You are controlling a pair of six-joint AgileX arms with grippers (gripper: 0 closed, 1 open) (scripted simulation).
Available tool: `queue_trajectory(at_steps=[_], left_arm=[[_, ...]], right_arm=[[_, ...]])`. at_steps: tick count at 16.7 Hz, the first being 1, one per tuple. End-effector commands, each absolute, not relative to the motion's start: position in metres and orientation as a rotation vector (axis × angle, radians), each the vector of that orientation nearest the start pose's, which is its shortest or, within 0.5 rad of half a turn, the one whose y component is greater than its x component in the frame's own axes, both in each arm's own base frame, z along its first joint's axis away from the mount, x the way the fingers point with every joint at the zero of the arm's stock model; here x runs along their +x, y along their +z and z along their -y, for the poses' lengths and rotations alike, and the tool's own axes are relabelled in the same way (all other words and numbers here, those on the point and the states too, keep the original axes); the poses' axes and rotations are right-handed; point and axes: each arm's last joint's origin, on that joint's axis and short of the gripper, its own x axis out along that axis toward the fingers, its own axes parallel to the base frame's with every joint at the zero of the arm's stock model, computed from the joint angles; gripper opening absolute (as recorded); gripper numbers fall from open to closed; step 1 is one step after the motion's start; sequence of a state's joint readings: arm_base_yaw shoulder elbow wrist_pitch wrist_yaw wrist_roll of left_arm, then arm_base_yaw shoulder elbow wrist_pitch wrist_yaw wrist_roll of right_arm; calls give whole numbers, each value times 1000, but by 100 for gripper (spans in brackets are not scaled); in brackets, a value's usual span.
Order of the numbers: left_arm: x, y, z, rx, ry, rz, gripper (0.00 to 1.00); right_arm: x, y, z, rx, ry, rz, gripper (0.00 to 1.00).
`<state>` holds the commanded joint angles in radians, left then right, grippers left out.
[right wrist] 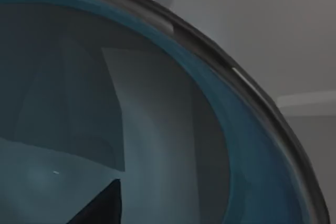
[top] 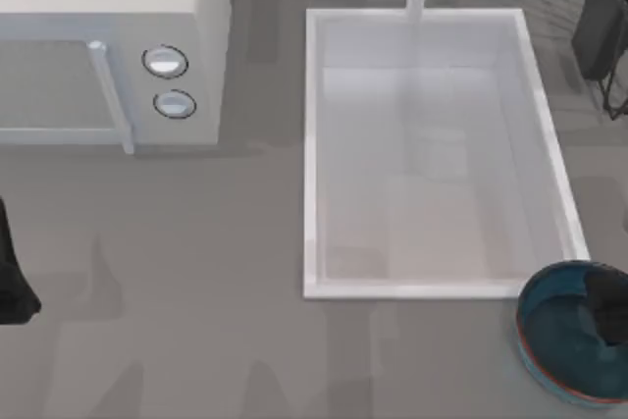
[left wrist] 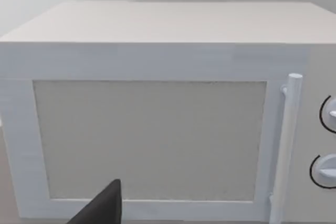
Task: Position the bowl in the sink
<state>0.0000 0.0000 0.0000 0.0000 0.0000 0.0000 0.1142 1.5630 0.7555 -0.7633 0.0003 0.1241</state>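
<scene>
Fingers of my right gripper [top: 606,309]: inside the bowl [top: 559,345], aperture I cannot tell, likely placed to take its wall. Bowl: on worktop [top: 196,291], just beside the sink [top: 312,144], at its near right corner, outside. Left gripper [top: 10,277]: parked at worktop's left edge, facing microwave [top: 108,46].

A grey table [top: 196,291] carries the microwave [top: 108,46], the sink [top: 312,193] and the bowl [top: 559,340].

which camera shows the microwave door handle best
The left wrist view: the door handle stands close and front-on, running down the microwave door. The top view shows it from above, small and foreshortened.
</scene>
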Motion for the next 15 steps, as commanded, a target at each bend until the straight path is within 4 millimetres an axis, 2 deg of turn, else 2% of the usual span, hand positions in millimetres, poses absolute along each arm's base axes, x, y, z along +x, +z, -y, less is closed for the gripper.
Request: queue_trajectory(at_steps=[2, 15], left_arm=[[106, 160, 1, 0, 0, 0, 100], [106, 160, 1, 0, 0, 0, 100]], right_arm=[[235, 129, -27, 8, -8, -1571, 100], [235, 129, -27, 8, -8, -1571, 2]])
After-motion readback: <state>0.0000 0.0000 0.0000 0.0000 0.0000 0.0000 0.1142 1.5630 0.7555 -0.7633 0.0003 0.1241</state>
